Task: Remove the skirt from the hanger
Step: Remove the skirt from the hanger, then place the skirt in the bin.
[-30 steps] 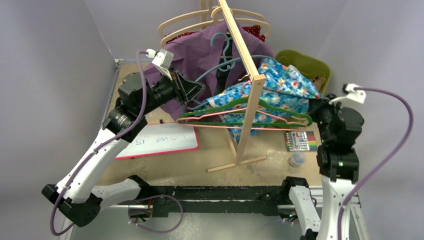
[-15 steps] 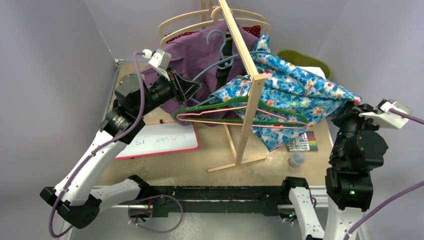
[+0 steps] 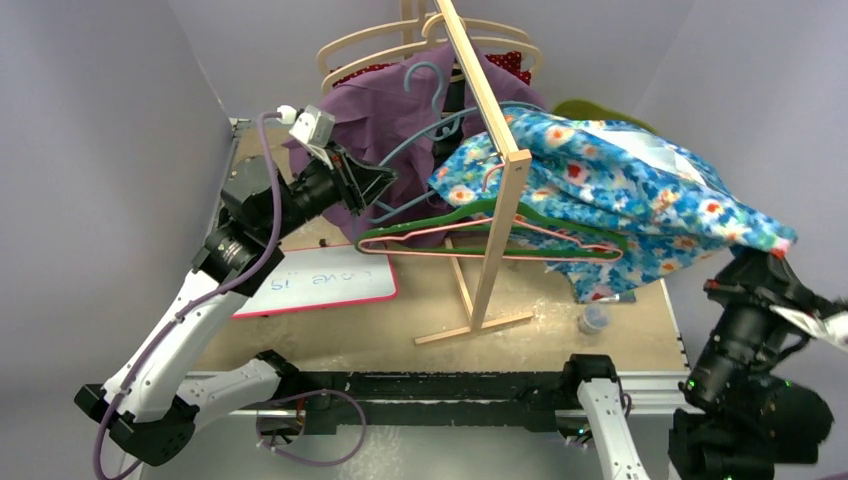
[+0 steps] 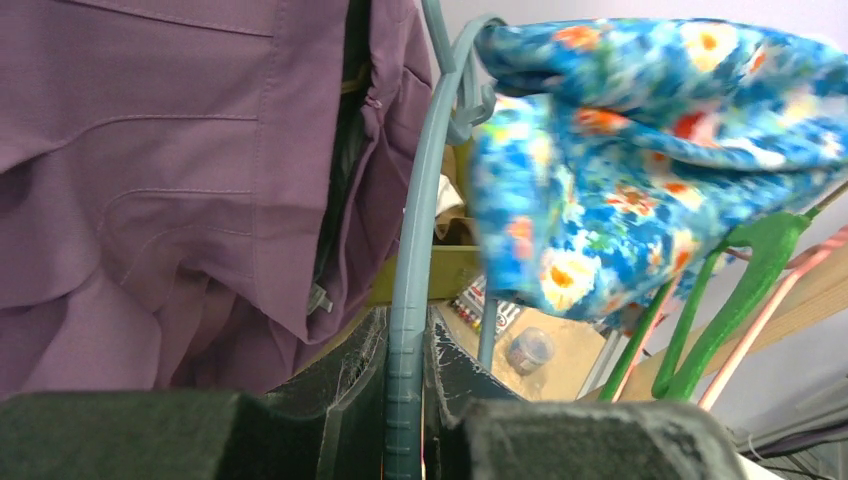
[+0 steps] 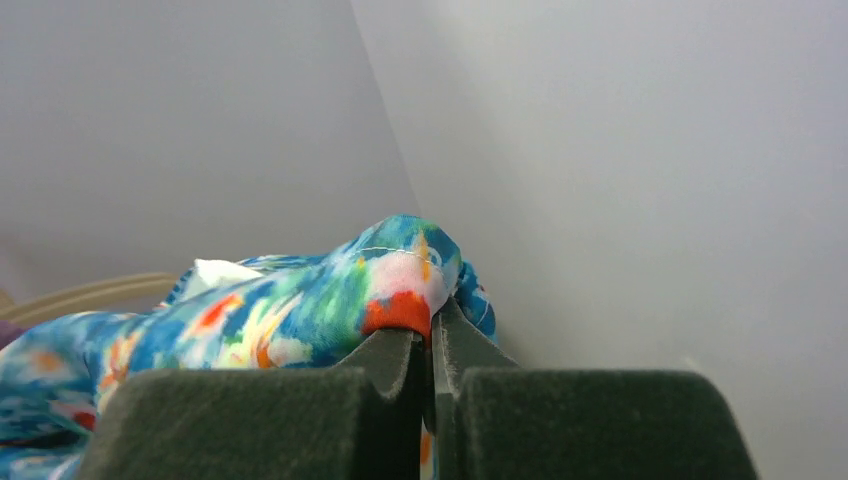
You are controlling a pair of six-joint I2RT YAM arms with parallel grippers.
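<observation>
The skirt [image 3: 620, 185], blue with a flower print, is seen stretched in the air from the wooden rack [image 3: 492, 210] out to the right, past the counter's [image 3: 400, 325] right edge. Its far corner is pinched between the right jaws, which are pressed together on the cloth; in the right wrist view the fabric [image 5: 300, 310] is bunched right at the jaw tips. The right arm [image 3: 745, 345] is held high, off the counter's right side.

The skirt's other end is bunched at the rack's post, touching the blue-grey hanger [image 4: 420, 230]. Whether it is hooked on that hanger or only draped over it cannot be told.

The left jaws are clamped on the upper bar of the blue-grey hanger, seen running between them in the left wrist view. The left arm [image 3: 200, 300] is raised beside a purple garment [image 3: 385, 110] hung on the rack.

A green hanger [image 3: 470, 212] and a pink hanger [image 3: 440, 235] are hung on the rack under the skirt. A whiteboard [image 3: 320, 280] and a small jar [image 3: 594, 320] are lying on the counter.
</observation>
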